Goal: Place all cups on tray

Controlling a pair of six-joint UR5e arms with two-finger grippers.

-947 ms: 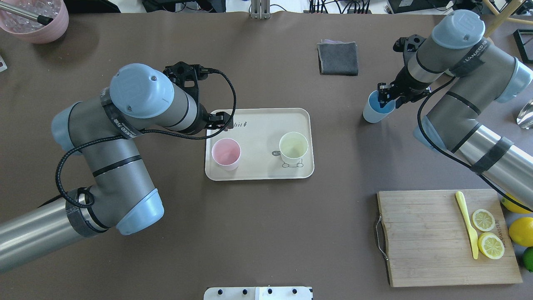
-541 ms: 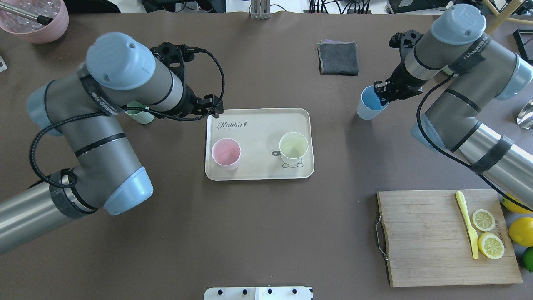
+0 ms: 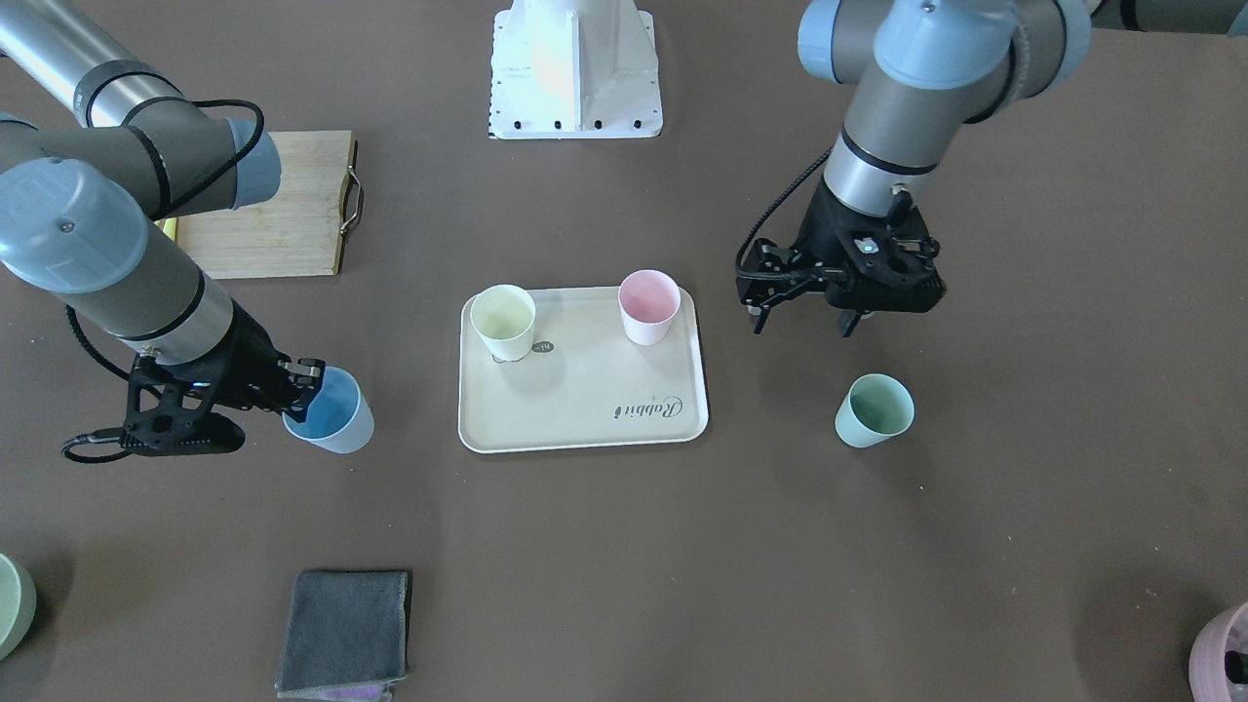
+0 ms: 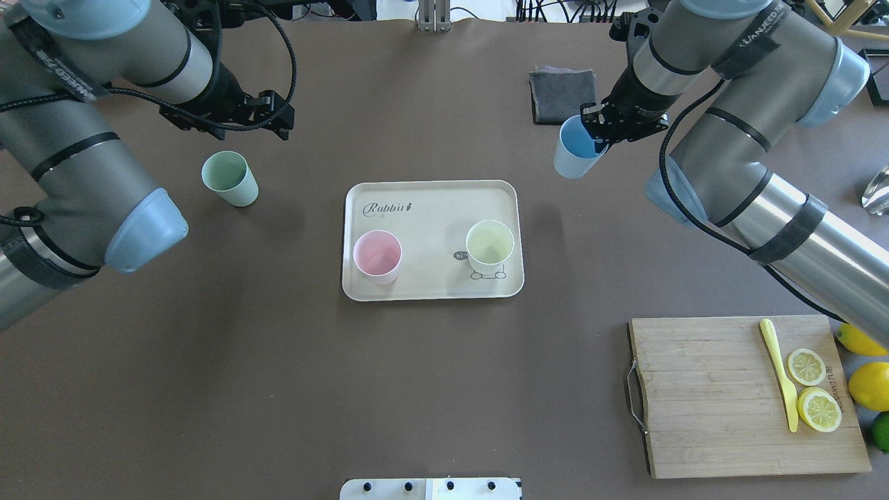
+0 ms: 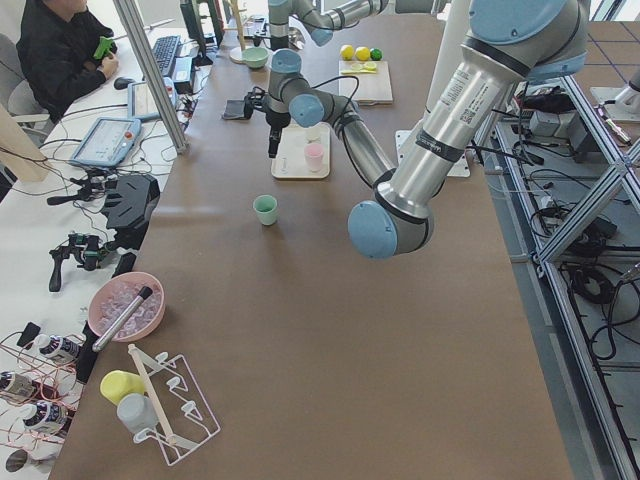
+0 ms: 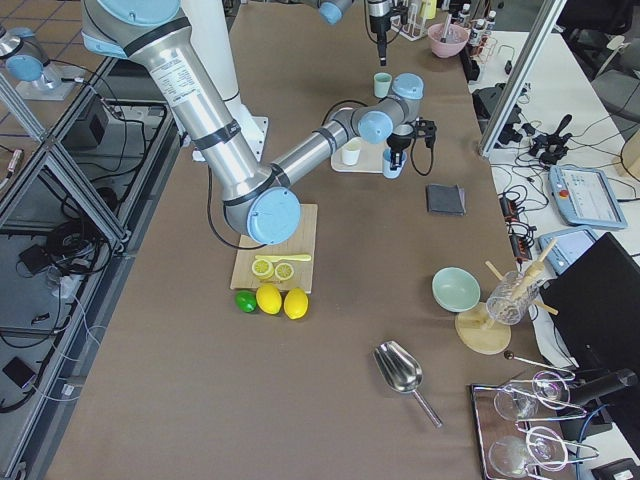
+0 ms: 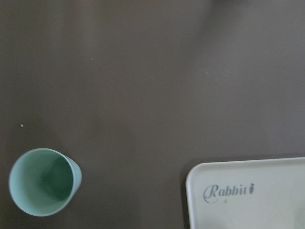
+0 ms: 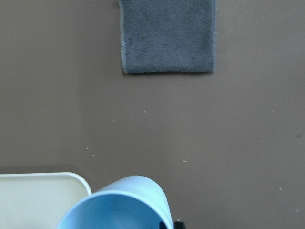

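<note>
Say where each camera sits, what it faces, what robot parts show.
Front-facing: across the table, facing the base; left gripper image-right, right gripper image-left.
Overhead: behind the robot, looking down on tray; both grippers.
Exterior left: table's left end, looking along; left arm nearest.
Exterior right: opposite end; right arm nearest.
Left wrist: straight down on mint cup; no robot.
Right wrist: down past held blue cup at grey cloth.
Shared: both wrist views catch a tray corner.

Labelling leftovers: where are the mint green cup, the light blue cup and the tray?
mint green cup [image 4: 228,179], overhead exterior view, inner wall.
light blue cup [image 4: 575,147], overhead exterior view, inner wall.
tray [image 4: 430,215], overhead exterior view, bare floor.
</note>
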